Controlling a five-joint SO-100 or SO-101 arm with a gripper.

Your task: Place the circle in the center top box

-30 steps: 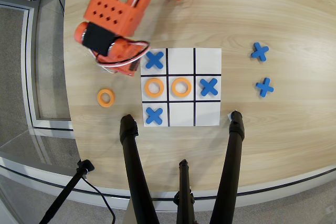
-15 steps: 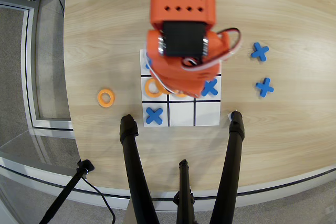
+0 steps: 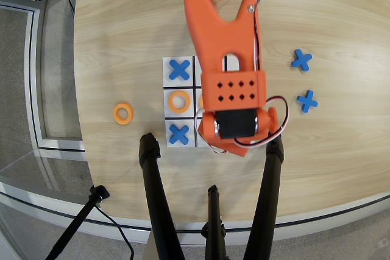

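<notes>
My orange arm covers the middle and right columns of the white 3x3 grid sheet (image 3: 172,77) in the overhead view. My gripper (image 3: 234,149) sits at the tripod-side edge of the sheet, hidden under the wrist servo. Can't tell if the jaws are apart, together, or clamped on anything.

Visible flat orange foam rings: one in the left-middle cell (image 3: 178,101), left of my wrist; one loose on the wooden table (image 3: 122,113), well left of the sheet; a sliver of another (image 3: 200,100) right at my wrist housing. Can't tell which is the circle for this move, or whether I'm carrying one.

The centre top box, white cell edged in black (image 3: 205,141), is mostly under my wrist; only its left strip shows.

Risks, my judgement:
- Release off-centre: ring lands across a black line, since I'm blocking the cell.
- Foam sticks to a finger on opening and lifts back out.
- Wrist or white cable (image 3: 275,103) brushes the blue foam X piece (image 3: 179,134) just left of my gripper, or shifts the sheet.
- Black tripod legs (image 3: 273,168) are close beside my wrist; a wide swing out clips them.
</notes>
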